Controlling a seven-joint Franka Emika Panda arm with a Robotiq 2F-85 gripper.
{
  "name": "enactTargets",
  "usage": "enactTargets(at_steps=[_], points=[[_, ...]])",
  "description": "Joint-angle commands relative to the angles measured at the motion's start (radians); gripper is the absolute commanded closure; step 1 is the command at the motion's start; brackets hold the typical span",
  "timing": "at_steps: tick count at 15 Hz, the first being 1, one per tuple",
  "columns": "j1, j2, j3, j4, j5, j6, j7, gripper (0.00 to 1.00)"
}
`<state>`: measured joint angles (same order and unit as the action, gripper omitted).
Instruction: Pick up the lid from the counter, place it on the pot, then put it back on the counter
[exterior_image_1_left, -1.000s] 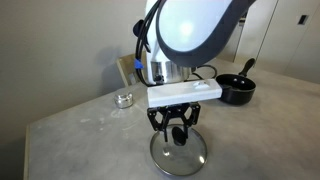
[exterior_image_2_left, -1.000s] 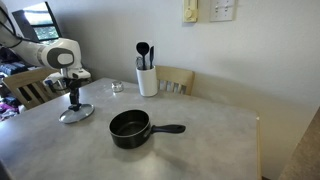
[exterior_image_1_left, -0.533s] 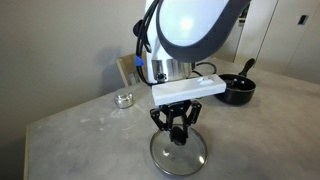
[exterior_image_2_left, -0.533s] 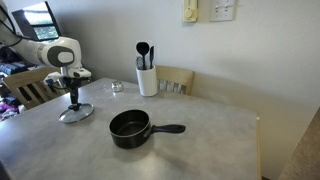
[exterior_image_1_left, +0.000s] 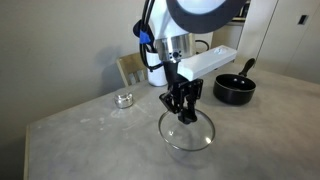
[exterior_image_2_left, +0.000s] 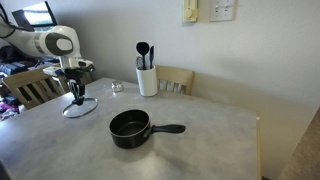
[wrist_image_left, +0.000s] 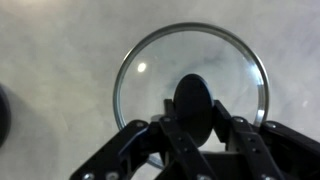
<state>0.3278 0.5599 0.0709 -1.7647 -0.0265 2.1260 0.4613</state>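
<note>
Since 1 second ago the gripper (exterior_image_1_left: 183, 110) has risen and swung toward the pot (exterior_image_1_left: 236, 92), lifting the lid (exterior_image_1_left: 195, 138) clear of the counter (exterior_image_1_left: 90, 140). The wrist view shows its fingers closed on the black knob (wrist_image_left: 193, 98), with the glass disc hanging beneath. In an exterior view the lid (exterior_image_2_left: 80, 106) seems slightly tilted, though the clear glass is hard to read there. The pot (exterior_image_2_left: 128, 127) stands well apart. The carry wants to be slow and level, with the grip firm so the lid does not swing. Centre the rim over the pot before lowering.
</note>
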Motion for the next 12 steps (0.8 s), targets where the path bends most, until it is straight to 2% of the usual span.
enactTargets(at_steps=[1, 7, 12], points=[[-0.031, -0.111, 0.007, -0.055, -0.070, -0.080, -0.176, 0.86], [-0.097, -0.274, 0.014, -0.136, -0.200, -0.146, -0.469, 0.86], [-0.161, -0.390, 0.007, -0.223, -0.235, -0.095, -0.587, 0.86]])
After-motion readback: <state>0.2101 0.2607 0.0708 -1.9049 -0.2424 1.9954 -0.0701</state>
